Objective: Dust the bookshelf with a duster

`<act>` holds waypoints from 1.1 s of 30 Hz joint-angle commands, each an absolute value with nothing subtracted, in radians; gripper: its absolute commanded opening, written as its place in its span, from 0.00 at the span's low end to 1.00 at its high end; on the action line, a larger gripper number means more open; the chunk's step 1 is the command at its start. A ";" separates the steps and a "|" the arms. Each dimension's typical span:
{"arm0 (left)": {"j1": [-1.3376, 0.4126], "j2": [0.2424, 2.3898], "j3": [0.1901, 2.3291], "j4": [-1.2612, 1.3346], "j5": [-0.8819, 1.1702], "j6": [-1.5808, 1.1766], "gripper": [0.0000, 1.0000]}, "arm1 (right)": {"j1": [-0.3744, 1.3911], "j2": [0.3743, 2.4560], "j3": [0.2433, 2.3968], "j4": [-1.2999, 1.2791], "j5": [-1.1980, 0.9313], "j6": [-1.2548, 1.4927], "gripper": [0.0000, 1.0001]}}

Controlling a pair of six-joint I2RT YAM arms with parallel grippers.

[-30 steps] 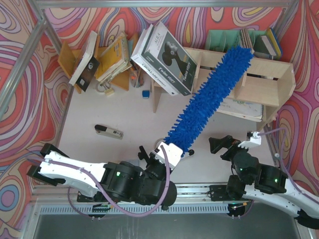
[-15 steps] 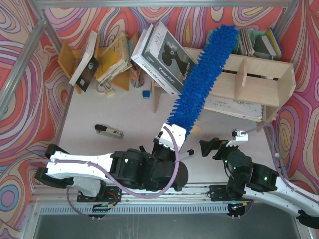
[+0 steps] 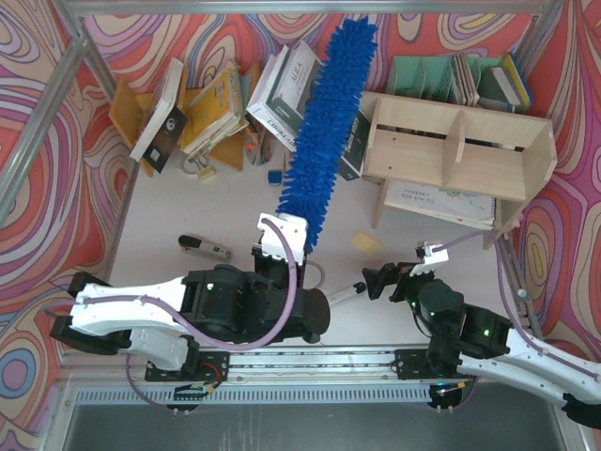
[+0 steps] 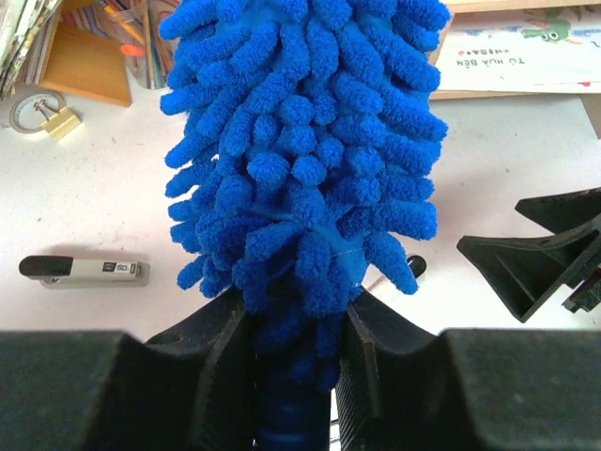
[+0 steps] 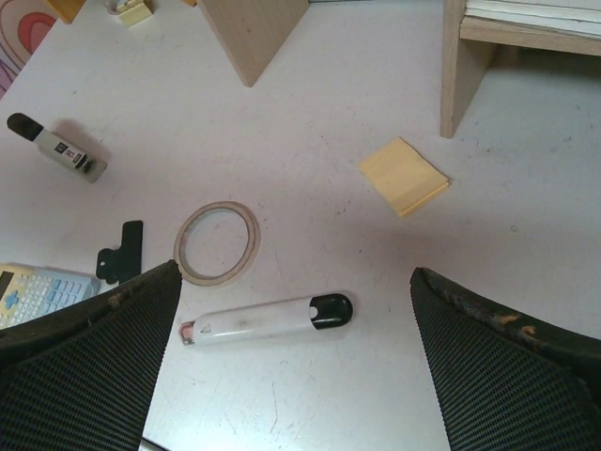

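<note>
duster, long, fluffy and bright blue, is clamped by its short handle in the left gripper, whose jaws are clenched tight on it. it slants up and away from the near middle of the table toward the far wall. its head lies just left of the bookshelf, over a leaning boxed book; whether any fibres touch the shelf's left end panel cannot be told.

the right gripper hangs low over the near right of the table with its jaws spread wide and holding nothing. below it lie a white-and-black marker pen, a ring of tape and a yellow pad of sticky notes.

the step in hand looks like the dusting itself, with the duster off the shelf's left end. the next move likely calls for swinging the head right, laying it on the top board, then reaching the lower tier, where a thin book lies flat, without knocking the leaning books.

the surface is a pale white table, with a stapler near left. a teal file organizer stands behind the shelf and a small orange-brown rack sits far left. swirling red, purple and white patterned walls ring the table.
</note>
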State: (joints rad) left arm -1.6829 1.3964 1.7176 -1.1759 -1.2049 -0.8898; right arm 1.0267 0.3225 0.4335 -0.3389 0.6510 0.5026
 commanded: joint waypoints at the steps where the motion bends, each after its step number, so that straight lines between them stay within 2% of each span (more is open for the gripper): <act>1: -1.677 1.355 1.740 -1.295 -1.282 -1.006 0.00 | 1.026 0.339 0.429 -0.281 0.634 0.465 0.95; 12: -1.644 1.357 1.724 -1.387 -1.231 -1.092 0.00 | 1.027 0.367 0.432 -0.278 0.635 0.466 0.96; 21: -1.597 1.370 1.709 -1.302 -1.154 -0.984 0.00 | 1.026 0.374 0.434 -0.281 0.647 0.471 0.96; 33: -1.508 1.431 1.690 -1.280 -1.069 -0.984 0.00 | 1.026 0.318 0.427 -0.296 0.666 0.481 0.97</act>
State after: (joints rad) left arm -1.5299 1.4277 1.7092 -1.3006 -1.0786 -0.9905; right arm 1.0267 0.3500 0.4324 -0.3042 0.6380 0.4862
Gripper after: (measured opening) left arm 0.358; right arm 0.970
